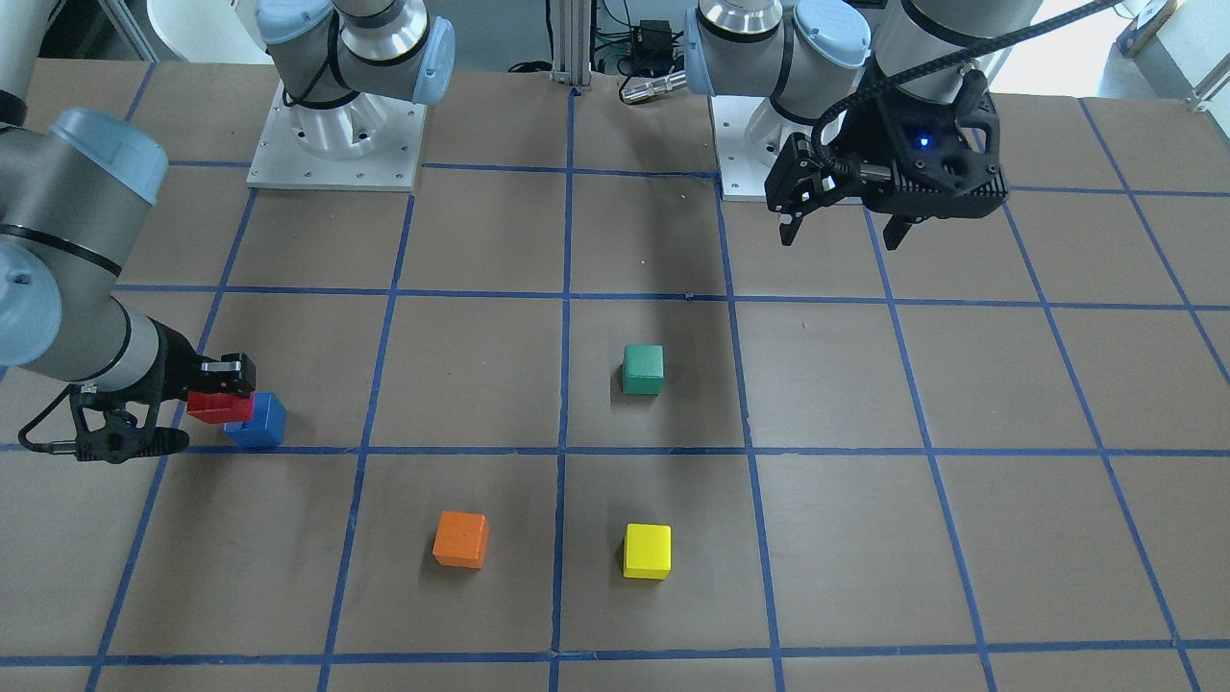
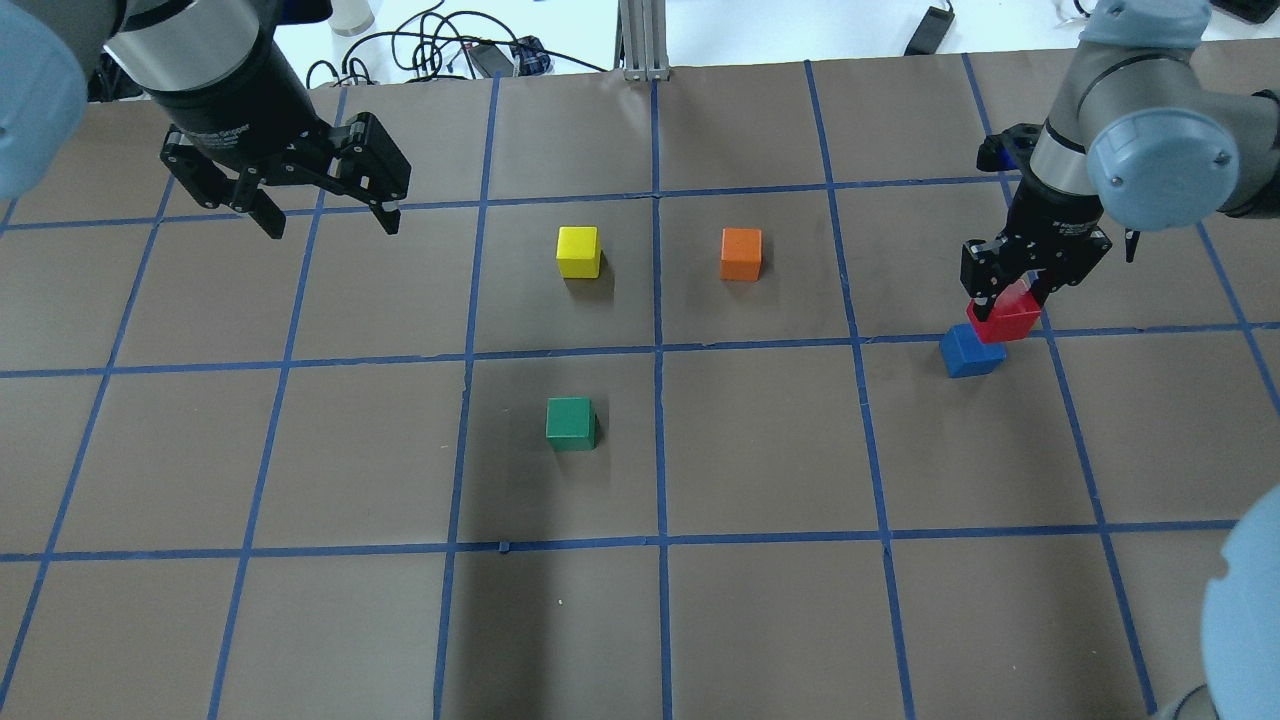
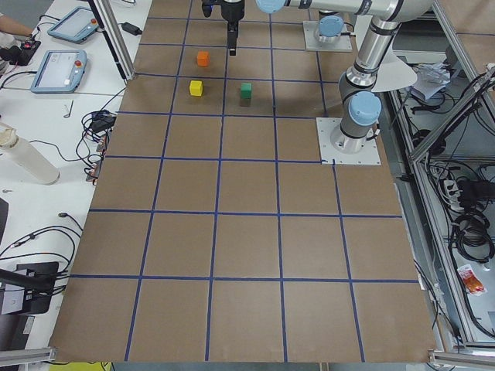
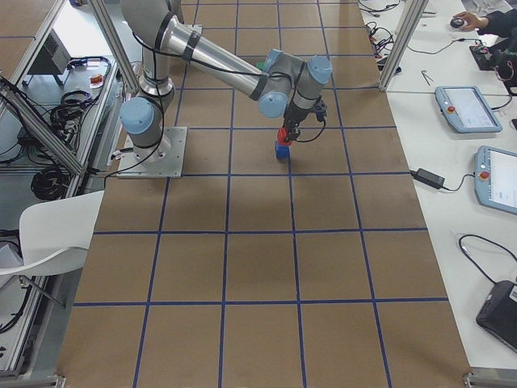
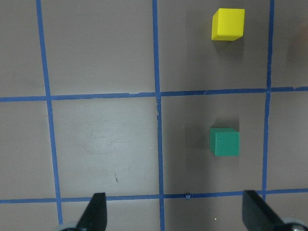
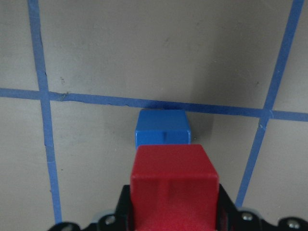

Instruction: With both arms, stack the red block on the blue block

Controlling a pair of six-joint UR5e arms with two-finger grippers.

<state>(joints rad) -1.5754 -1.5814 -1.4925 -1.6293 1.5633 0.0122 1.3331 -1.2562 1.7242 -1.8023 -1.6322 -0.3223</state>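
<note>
The red block, a small matte cube, is pinched between the fingers of the right gripper. It hangs over the blue block, offset toward 1 o'clock in the overhead view. I'd judge it needs lining up before release. Both are at the table's 3 o'clock side. The left gripper hovers at 10 o'clock, spread wide and empty.

The red block and blue block have matt painted faces. The tabletop is dull brown and paper-like, crossed by smooth blue tape lines.
</note>
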